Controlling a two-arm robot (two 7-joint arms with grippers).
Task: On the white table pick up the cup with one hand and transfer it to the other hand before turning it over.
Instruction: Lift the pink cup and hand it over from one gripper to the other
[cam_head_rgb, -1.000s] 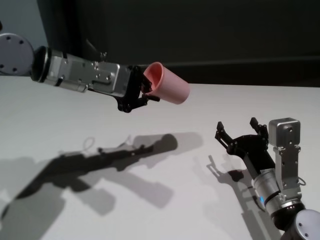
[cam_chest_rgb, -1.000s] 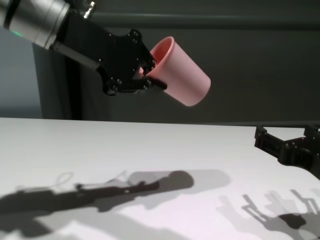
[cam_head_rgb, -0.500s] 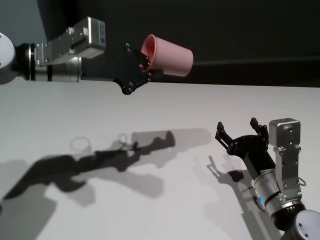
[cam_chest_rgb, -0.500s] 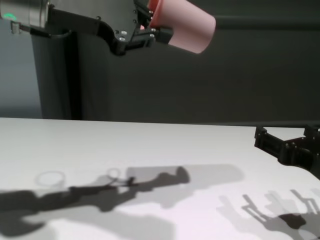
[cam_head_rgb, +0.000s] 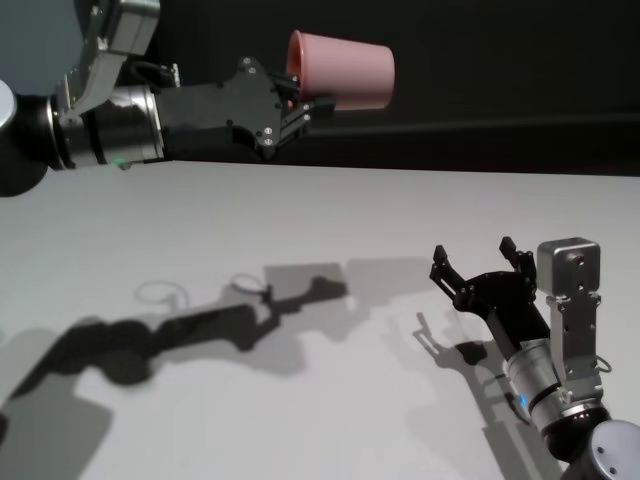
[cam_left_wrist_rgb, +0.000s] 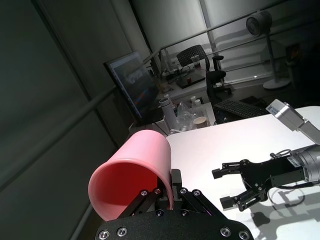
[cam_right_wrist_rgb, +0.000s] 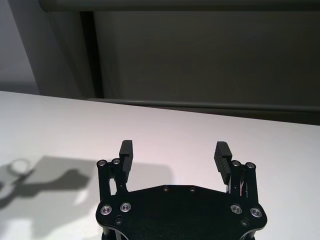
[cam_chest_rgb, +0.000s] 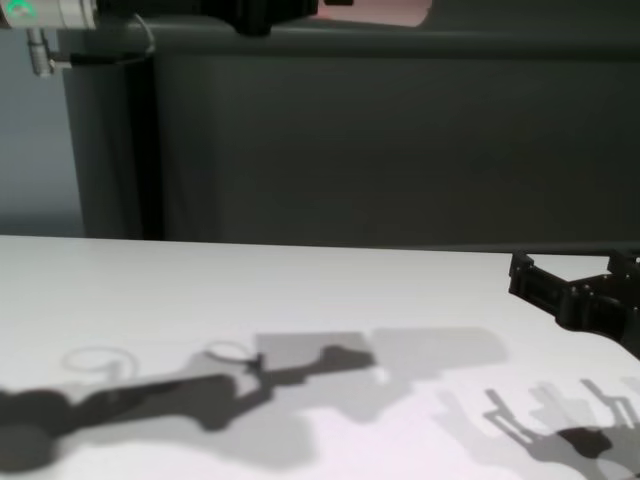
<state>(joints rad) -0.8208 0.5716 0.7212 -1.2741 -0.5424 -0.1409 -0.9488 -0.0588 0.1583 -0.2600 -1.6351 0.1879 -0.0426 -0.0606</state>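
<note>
The pink cup (cam_head_rgb: 345, 70) is held high above the white table (cam_head_rgb: 330, 420) by my left gripper (cam_head_rgb: 298, 100), which is shut on its rim. The cup lies on its side, mouth toward the gripper and base pointing right. The left wrist view shows the cup (cam_left_wrist_rgb: 135, 172) with its rim pinched by the left gripper (cam_left_wrist_rgb: 167, 192). In the chest view only a sliver of the cup (cam_chest_rgb: 385, 8) shows at the top edge. My right gripper (cam_head_rgb: 475, 255) is open and empty, low over the table at the right, and also shows in its own wrist view (cam_right_wrist_rgb: 174, 150).
A dark wall (cam_head_rgb: 480, 80) runs behind the table's far edge. The arms' shadows (cam_head_rgb: 230, 320) fall across the tabletop. The right gripper (cam_chest_rgb: 575, 275) hovers near the table's right side.
My left arm has lifted the cup higher, and the cup has turned to lie level. In the chest view it has nearly left the top edge. The right arm has not moved.
</note>
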